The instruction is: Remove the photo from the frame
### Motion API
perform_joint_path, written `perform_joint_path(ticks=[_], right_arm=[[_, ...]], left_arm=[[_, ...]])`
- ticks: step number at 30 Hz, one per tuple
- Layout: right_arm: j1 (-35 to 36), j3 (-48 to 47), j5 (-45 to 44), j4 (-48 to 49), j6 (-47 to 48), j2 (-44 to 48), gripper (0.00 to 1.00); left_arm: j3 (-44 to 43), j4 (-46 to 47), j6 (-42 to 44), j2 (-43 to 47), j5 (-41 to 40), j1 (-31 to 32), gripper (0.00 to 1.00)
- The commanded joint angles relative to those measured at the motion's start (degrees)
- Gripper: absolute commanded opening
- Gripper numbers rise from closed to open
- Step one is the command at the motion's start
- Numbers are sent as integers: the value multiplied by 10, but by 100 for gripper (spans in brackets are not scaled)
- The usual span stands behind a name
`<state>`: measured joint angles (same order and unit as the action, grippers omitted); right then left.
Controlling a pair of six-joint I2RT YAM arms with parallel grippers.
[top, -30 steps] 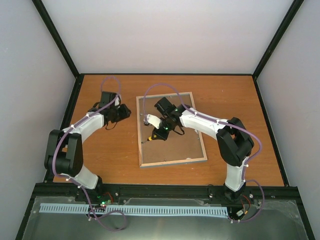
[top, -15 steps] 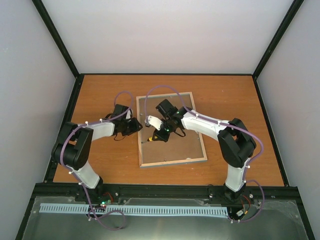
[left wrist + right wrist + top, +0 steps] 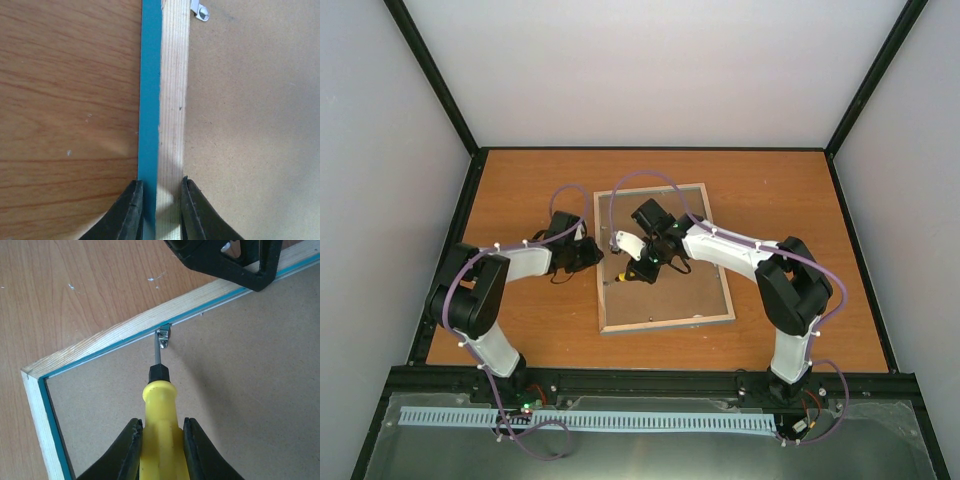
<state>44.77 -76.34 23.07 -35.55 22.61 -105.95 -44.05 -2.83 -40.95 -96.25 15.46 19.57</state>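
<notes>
1. Left end effector (image 3: 159, 210) straddles the left rail of the frame (image 3: 174, 100); firm grip cannot be confirmed.
2. Frame lies face-down at bench (image 3: 520, 180) centre, backing board (image 3: 225, 390) fitted; photo unseen.
3. Right end effector (image 3: 160, 450) pinches screwdriver (image 3: 159, 405), tip at retaining clip (image 3: 163, 336). Step judged: clip release; next, lever it aside.

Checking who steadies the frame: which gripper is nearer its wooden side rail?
Left. The left gripper pinches the frame's side rail; the right gripper sits over the backing board, holding the screwdriver.

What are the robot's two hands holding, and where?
The right gripper holds the screwdriver by its yellow handle. The left gripper pinches the frame by its wooden side rail.
</notes>
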Motion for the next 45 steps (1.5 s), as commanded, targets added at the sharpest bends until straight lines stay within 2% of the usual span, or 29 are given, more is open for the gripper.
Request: perform_joint_path(ticks=[1, 4, 7, 15, 21, 29, 35, 45], right_arm=[[5, 6, -94, 2, -20, 7, 3], [5, 6, -152, 7, -38, 14, 3], [5, 6, -175, 4, -47, 29, 3], [0, 15, -121, -23, -29, 99, 3], [-24, 59, -134, -16, 3, 161, 3], [-53, 89, -132, -39, 24, 182, 3], [-55, 61, -128, -29, 32, 164, 3], [-55, -110, -80, -65, 10, 10, 3]], left_arm=[[26, 11, -13, -11, -1, 7, 1], [38, 26, -5, -11, -2, 8, 1], [52, 47, 4, -5, -3, 8, 1], [103, 117, 19, 28, 19, 8, 1], [113, 151, 38, 23, 65, 10, 1], [145, 160, 35, 67, 63, 61, 1], [175, 182, -3, 74, 64, 68, 1], [170, 185, -19, 50, 46, 68, 1]])
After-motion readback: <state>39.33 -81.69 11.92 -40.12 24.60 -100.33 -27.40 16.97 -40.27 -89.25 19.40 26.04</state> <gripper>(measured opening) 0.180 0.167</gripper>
